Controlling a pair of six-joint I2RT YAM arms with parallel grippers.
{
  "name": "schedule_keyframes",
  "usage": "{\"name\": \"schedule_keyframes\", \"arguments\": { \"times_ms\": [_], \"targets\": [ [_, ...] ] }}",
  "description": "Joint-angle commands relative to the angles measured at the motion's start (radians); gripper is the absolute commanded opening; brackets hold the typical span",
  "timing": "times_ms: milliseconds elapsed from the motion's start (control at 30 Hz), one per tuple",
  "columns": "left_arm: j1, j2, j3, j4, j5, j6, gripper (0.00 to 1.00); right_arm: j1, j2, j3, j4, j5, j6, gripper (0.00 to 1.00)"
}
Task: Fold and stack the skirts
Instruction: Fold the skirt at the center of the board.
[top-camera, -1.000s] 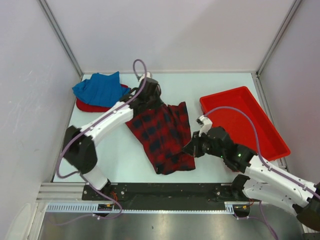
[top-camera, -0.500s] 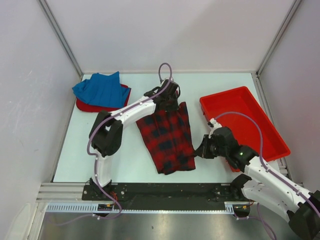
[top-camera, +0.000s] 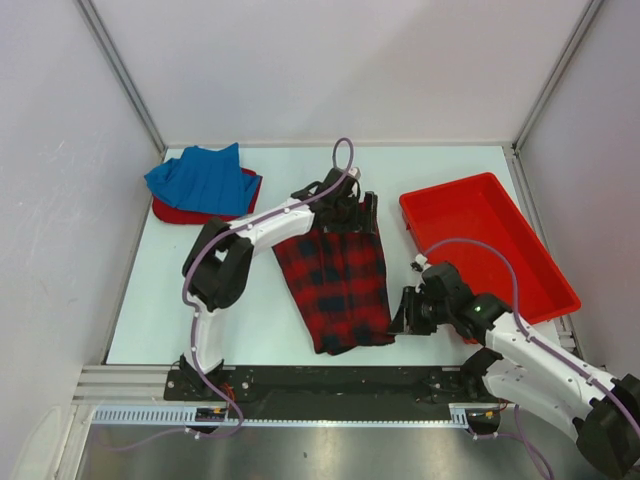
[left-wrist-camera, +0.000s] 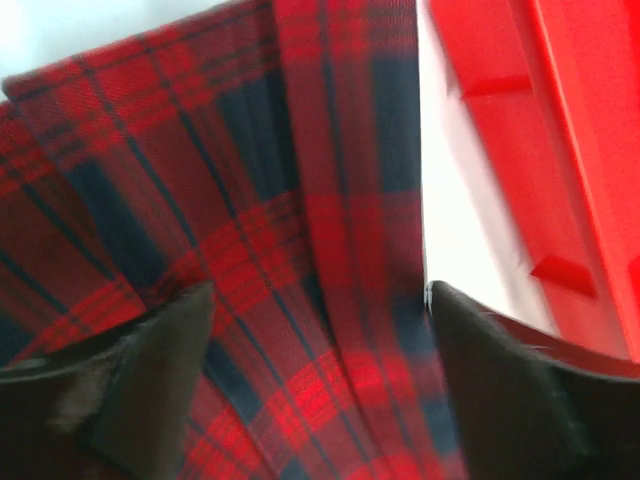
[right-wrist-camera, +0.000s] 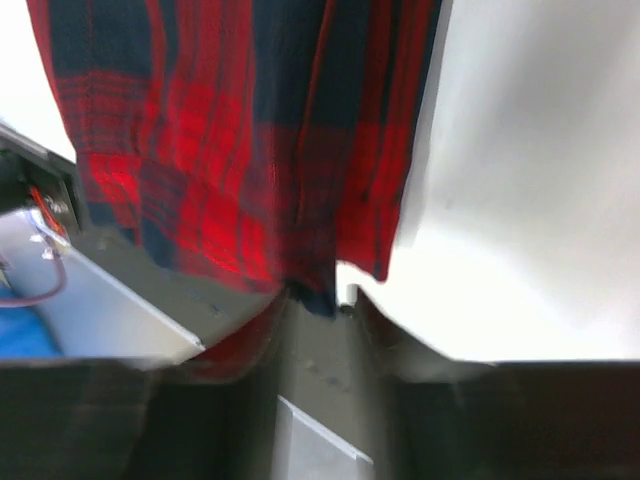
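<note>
A red-and-navy plaid cloth skirt (top-camera: 335, 285) lies spread flat in the middle of a white worktop (top-camera: 160, 300). Seen from above it is a long, roughly rectangular piece with soft lengthwise folds, running from the far centre towards the near edge and leaning slightly to the right at its near end. The checks are bright red crossed by dark navy bands.

The left tool (top-camera: 352, 208) sits over the far edge of the plaid skirt. In the left wrist view the left tool (left-wrist-camera: 315, 300) is spread wide, one dark finger (left-wrist-camera: 165, 365) at each side of the picture, with the plaid skirt (left-wrist-camera: 250, 200) filling the space beyond them. Whether the fingertips touch the cloth cannot be told.

The right tool (top-camera: 403, 312) is at the skirt's near right corner. In the right wrist view the right tool (right-wrist-camera: 322, 300) is drawn narrow, and the hem of the plaid skirt (right-wrist-camera: 220, 150) runs down into the gap, but the corner is not pinched between the tips.

A rigid red plastic tray (top-camera: 500, 250) stands on the right of the worktop, just beside the skirt's right edge but apart from it; the tray (left-wrist-camera: 560, 150) also shows in the left wrist view.

In the far left corner a bright blue pleated cloth skirt (top-camera: 200, 178) lies folded on top of a plain red cloth skirt (top-camera: 170, 213), well apart from both tools.
</note>
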Motion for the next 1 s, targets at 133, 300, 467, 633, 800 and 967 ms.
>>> {"name": "schedule_keyframes", "arguments": {
  "times_ms": [133,300,467,633,800,967],
  "targets": [
    [-0.005,-0.237,-0.010,-0.001,-0.039,0.136,1.00,0.014,-0.059,0.107,-0.117,-0.034,-0.019,0.66],
    [0.006,-0.354,-0.079,0.016,-0.089,0.161,1.00,0.023,-0.102,0.223,-0.163,0.006,-0.067,0.75],
    [0.072,-0.362,-0.180,0.045,-0.009,0.144,1.00,0.067,-0.050,0.296,-0.008,-0.029,-0.039,1.00],
    [0.101,-0.334,-0.357,0.169,0.052,0.135,1.00,0.212,0.174,0.294,0.213,0.016,0.016,1.00],
    [0.164,-0.267,-0.427,0.199,0.045,0.087,1.00,0.223,0.367,0.241,0.187,0.138,0.162,1.00],
    [0.173,-0.225,-0.497,0.252,0.062,0.084,1.00,0.184,0.501,0.194,0.221,0.190,0.186,1.00]
  ]
}}
